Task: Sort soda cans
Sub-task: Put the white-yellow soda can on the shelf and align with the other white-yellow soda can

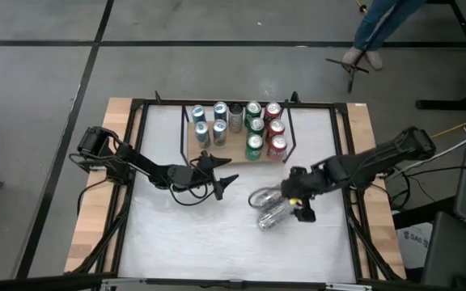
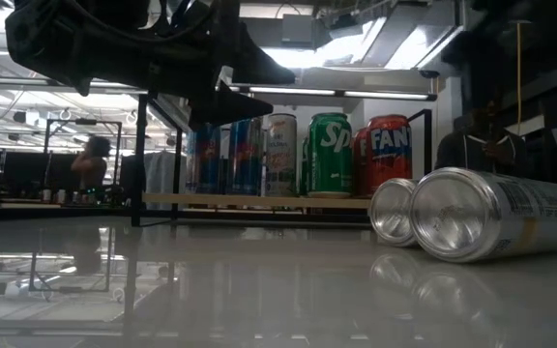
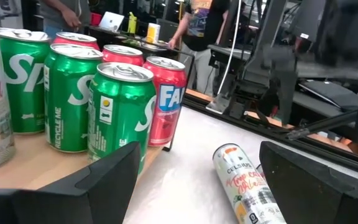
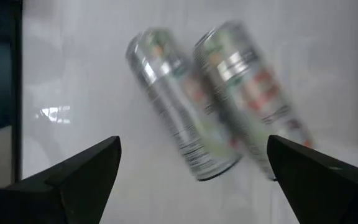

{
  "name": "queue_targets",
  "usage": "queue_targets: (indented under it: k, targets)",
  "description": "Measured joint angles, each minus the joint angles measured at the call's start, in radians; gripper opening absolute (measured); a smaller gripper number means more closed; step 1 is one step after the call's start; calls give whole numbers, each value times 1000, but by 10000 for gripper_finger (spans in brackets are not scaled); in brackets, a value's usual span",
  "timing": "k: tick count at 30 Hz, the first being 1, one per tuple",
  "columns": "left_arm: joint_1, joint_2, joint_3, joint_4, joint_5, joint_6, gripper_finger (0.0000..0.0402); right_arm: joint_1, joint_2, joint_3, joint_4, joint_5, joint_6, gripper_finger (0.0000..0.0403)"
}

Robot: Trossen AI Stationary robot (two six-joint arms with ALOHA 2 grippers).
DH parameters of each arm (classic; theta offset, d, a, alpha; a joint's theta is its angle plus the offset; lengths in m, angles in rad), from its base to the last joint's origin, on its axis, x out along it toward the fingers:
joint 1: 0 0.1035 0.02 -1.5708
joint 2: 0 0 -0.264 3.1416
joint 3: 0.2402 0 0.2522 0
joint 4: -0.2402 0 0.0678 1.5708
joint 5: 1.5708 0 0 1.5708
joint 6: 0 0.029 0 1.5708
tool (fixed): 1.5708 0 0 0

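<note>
Right gripper (image 1: 291, 196) is hanging directly over 2 silver cans (image 1: 270, 208) that are lying on their sides on the white table (image 1: 217, 242), its fingers spread wide and holding nothing. In the right wrist view those 2 cans (image 4: 210, 106) are lying side by side, touching or nearly so, between the 2 dark fingertips (image 4: 79, 171). Left gripper (image 1: 217, 174) is waiting near the middle of the table, just in front of the wooden tray (image 1: 188, 149), jaws wide and empty.

On the tray, sorted cans are standing upright in columns: blue-and-silver cans (image 1: 201, 125) toward the left, 1 pale can (image 1: 235, 117) in the middle, green cans (image 1: 254, 128) next, red cans (image 1: 275, 128) on the right.

Judging from their look, the fallen cans are stiff but thin-walled, smooth and slippery, and being round they are likely to roll away from a sideways nudge. Whether they are full or empty cannot be told. The safest hold appears to be across the middle of 1 can's body, fingers on opposite sides of the cylinder. Because the neighbour is lying so close, a finger may need to wedge between them without pushing either one off.
</note>
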Motion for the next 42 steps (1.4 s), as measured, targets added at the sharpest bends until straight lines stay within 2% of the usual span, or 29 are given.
queue_targets:
  k: [9,23,31,42]
  targets:
    - [0,0,0,0,2,0,324,74,2,-122,160,-20,24,392]
    - [0,0,0,-1,2,0,324,71,1,-198,185,9,23,392]
    - [0,0,0,-1,2,0,324,71,3,-220,205,111,-10,392]
    - [0,0,0,-9,1,0,324,71,109,-220,237,43,-121,392]
